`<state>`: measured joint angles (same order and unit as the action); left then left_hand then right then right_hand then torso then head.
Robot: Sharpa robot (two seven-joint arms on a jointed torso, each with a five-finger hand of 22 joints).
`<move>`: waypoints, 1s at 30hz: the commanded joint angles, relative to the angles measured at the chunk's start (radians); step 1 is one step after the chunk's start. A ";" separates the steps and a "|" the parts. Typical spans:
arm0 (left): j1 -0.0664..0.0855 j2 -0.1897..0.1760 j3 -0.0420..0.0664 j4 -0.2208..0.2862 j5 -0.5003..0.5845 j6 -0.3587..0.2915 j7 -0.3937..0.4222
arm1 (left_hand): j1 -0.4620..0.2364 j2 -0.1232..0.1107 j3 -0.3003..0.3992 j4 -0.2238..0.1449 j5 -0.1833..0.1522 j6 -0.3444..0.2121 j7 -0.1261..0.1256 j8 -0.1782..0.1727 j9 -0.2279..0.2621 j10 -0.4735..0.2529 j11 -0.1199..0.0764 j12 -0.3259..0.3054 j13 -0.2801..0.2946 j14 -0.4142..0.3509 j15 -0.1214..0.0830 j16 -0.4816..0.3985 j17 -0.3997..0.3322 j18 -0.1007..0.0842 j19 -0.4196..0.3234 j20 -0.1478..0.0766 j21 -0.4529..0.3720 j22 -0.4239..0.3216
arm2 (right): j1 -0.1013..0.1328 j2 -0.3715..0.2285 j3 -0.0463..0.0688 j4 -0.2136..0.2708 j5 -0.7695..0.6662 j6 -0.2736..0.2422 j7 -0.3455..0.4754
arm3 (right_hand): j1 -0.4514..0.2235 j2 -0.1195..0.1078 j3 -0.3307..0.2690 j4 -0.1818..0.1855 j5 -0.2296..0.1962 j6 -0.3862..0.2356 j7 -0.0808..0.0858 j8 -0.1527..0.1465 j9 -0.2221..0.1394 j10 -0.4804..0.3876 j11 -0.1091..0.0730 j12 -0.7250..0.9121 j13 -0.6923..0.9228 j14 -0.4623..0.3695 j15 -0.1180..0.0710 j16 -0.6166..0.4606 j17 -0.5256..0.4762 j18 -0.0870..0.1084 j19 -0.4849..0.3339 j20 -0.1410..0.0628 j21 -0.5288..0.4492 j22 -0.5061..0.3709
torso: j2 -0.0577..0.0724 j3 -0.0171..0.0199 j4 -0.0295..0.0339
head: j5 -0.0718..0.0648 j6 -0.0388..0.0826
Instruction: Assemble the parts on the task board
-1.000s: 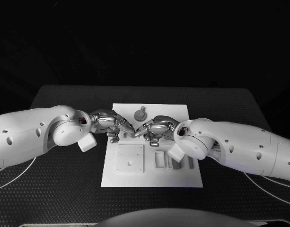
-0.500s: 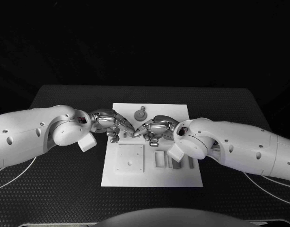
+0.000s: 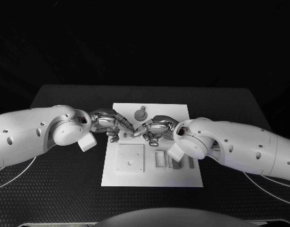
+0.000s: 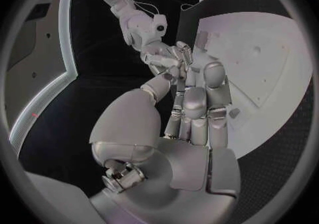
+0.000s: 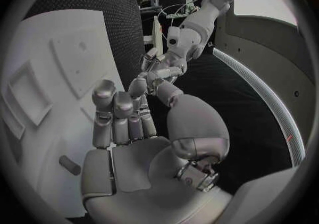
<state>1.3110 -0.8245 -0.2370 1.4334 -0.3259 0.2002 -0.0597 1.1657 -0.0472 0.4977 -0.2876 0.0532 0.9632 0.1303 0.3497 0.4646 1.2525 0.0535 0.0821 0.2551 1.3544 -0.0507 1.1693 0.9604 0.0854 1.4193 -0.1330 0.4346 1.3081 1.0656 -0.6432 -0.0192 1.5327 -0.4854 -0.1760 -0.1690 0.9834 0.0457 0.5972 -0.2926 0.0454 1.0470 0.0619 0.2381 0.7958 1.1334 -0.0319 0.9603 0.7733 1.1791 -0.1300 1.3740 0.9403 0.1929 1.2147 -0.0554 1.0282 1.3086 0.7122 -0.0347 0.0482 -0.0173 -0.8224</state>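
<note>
Both hands are crowded together over the middle of the task board (image 3: 179,109), and that's your main worry. Your left hand (image 3: 109,124) and right hand (image 3: 153,129) meet fingertip to fingertip, fingers curled in. I honestly can't tell whether either is pinching a part or just hovering; whatever's between them is hidden.

If there is a small piece in there, it could slip out mid-handover, or the two sets of fingers could knock each other, since they're practically touching.

Also watch the round part (image 3: 140,114) just beyond the hands, and the small upright parts (image 3: 172,160) in their slots near your right wrist; a careless sweep could bump them.

Underneath, you've got the white board with a square recess (image 3: 130,159), sitting on the black textured table (image 3: 63,189), dark room all round.
</note>
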 commanded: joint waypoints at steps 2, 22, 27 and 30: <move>0.000 -0.001 0.001 0.000 -0.005 0.003 0.010 | 0.009 0.000 0.007 -0.001 -0.004 0.007 0.002 0.003 0.002 0.029 0.001 0.005 0.002 0.000 -0.008 0.007 -0.002 0.081 0.000 -0.007 0.005 0.021 | -0.001 -0.001 0.000 -0.001 -0.007 0.017 0.008 | 0.011 0.001 -0.006 -0.001 0.004 0.022 0.012 0.003 0.002 0.004 -0.003 -0.006 0.000 -0.001 -0.006 0.000 0.002 0.069 0.001 -0.007 0.005 0.015 | 0.000 0.0005 -0.0003 | 0.000 -0.002; 0.000 0.002 0.001 -0.001 -0.014 -0.001 0.021 | 0.030 0.009 0.030 -0.001 -0.004 0.046 -0.013 0.019 0.014 0.071 -0.014 0.014 0.020 -0.007 -0.022 0.021 -0.021 0.070 -0.004 -0.016 0.009 0.021 | -0.001 0.001 0.000 -0.002 -0.007 0.021 0.006 | 0.011 0.001 -0.007 -0.001 0.004 0.022 0.012 0.002 0.002 0.004 -0.003 -0.006 0.000 -0.001 -0.006 -0.001 0.002 0.069 0.001 -0.008 0.005 0.015 | 0.000 0.0003 0.0000 | -0.003 -0.004; 0.000 0.001 0.001 -0.001 -0.017 -0.011 0.023 | 0.038 0.012 0.044 -0.001 -0.004 0.058 -0.017 0.024 0.019 0.084 -0.019 0.017 0.028 -0.009 -0.027 0.025 -0.028 0.067 -0.004 -0.020 0.009 0.020 | -0.001 0.000 0.000 -0.003 -0.006 0.022 0.003 | 0.010 -0.001 -0.008 0.000 0.004 0.021 0.013 0.001 0.002 0.003 -0.003 -0.007 0.000 -0.001 -0.006 -0.001 0.002 0.069 0.000 -0.008 0.005 0.015 | 0.000 0.0002 -0.0002 | -0.004 -0.004; 0.000 0.002 0.001 -0.002 -0.020 -0.013 0.024 | 0.038 0.012 0.048 -0.001 -0.004 0.062 -0.017 0.025 0.021 0.088 -0.021 0.018 0.031 -0.010 -0.029 0.027 -0.031 0.066 -0.004 -0.021 0.010 0.020 | -0.001 0.000 0.000 -0.003 -0.001 0.023 0.003 | 0.009 -0.003 -0.009 0.000 0.004 0.014 0.015 -0.003 0.001 -0.002 -0.001 -0.011 -0.001 -0.004 -0.006 -0.004 0.001 0.069 -0.003 -0.009 0.002 0.013 | 0.000 0.0002 0.0002 | -0.004 -0.005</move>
<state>1.3109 -0.8234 -0.2370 1.4312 -0.3393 0.1962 -0.0529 1.1976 -0.0367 0.5401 -0.2873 0.0493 1.0165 0.1140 0.3717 0.4840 1.2569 0.0495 0.0957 0.2845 1.3577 -0.0576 1.1919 0.9305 0.0748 1.4170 -0.1453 0.4385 1.3077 1.0657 -0.6425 -0.0187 1.5309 -0.4854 -0.1702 -0.1685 0.9852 0.0475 0.5956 -0.2938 0.0464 1.0491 0.0598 0.2373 0.7965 1.1334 -0.0319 0.9554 0.7733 1.1778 -0.1310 1.3740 0.9411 0.1933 1.2129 -0.0566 1.0282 1.3086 0.7125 -0.0341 0.0480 -0.0212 -0.8269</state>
